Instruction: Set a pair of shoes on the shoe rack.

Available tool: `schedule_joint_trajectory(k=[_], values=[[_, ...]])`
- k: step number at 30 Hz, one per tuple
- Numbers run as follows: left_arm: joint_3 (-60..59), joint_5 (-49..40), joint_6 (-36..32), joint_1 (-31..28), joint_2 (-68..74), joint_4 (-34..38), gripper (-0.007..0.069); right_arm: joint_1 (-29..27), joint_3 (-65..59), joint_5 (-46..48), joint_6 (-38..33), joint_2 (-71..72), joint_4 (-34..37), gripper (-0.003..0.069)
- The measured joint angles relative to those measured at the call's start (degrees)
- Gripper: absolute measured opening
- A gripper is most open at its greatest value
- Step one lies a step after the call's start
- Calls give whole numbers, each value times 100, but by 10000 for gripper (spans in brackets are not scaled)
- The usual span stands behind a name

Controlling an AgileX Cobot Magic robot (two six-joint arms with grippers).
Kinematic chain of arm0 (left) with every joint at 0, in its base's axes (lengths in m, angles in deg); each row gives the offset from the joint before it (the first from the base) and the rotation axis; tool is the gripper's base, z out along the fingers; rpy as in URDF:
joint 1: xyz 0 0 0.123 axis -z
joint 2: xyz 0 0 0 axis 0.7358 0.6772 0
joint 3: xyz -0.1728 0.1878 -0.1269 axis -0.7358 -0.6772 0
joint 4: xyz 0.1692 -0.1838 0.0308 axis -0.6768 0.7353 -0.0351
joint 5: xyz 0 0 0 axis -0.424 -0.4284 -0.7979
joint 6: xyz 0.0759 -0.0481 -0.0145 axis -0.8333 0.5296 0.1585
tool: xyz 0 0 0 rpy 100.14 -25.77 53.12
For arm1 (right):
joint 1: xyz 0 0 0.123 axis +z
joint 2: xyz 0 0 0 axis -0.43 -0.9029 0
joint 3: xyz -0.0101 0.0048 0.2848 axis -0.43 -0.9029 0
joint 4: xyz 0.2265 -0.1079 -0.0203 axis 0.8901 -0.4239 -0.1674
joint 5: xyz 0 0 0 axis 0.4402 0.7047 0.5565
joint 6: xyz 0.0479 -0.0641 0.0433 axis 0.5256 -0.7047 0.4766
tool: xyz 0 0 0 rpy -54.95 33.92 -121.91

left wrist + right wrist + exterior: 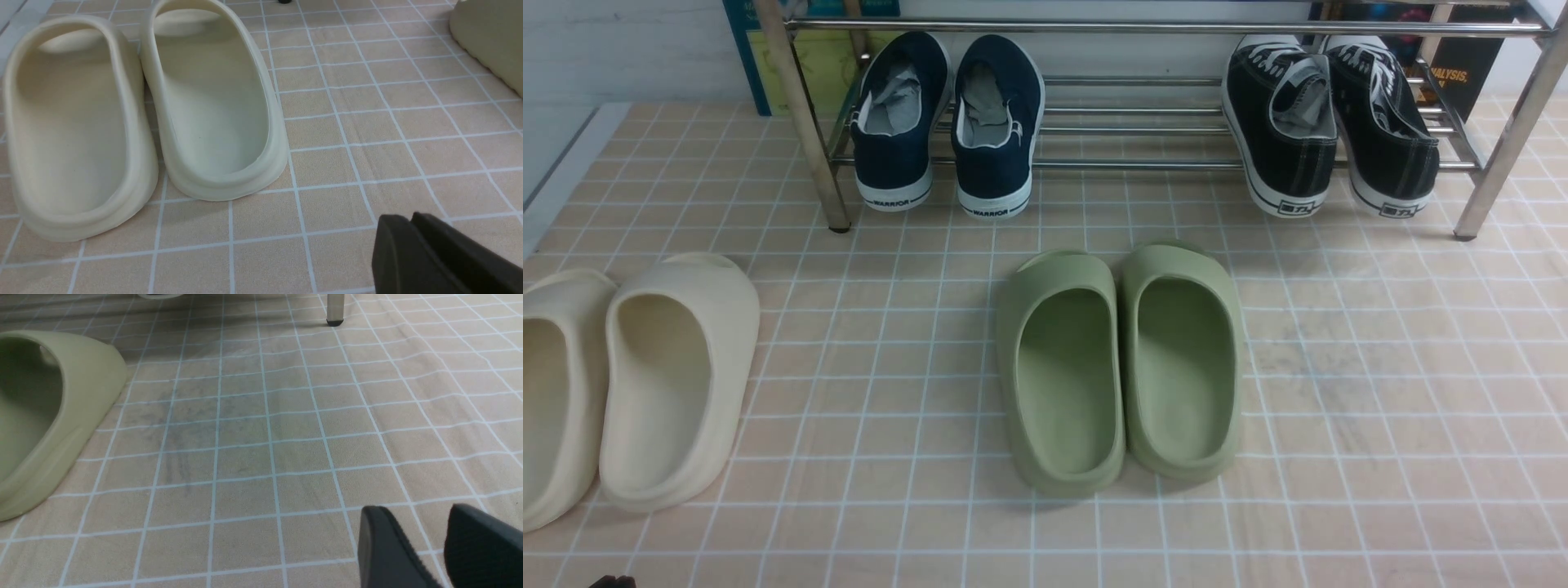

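Shoe rack along far edge of the tiled floor. Pair of shoes on its lower rods, left end, heels overhanging. Left hand: fingers nearly together, holding nothing. Right hand: fingers parted, empty, above bare tiles.

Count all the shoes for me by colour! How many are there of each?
Navy-blue sneakers: 2, on the shoe rack
Black lace-up sneakers: 2, also on the rack
Green slides: 2, on the floor
Cream slides: 2, on the floor
Total: 8 shoes
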Motion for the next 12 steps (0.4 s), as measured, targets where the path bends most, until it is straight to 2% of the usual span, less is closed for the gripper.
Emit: schedule_joint_trajectory(k=[12], values=[[0, 0, 0, 0, 0, 0, 76, 0, 0, 0, 0, 0, 0, 239]])
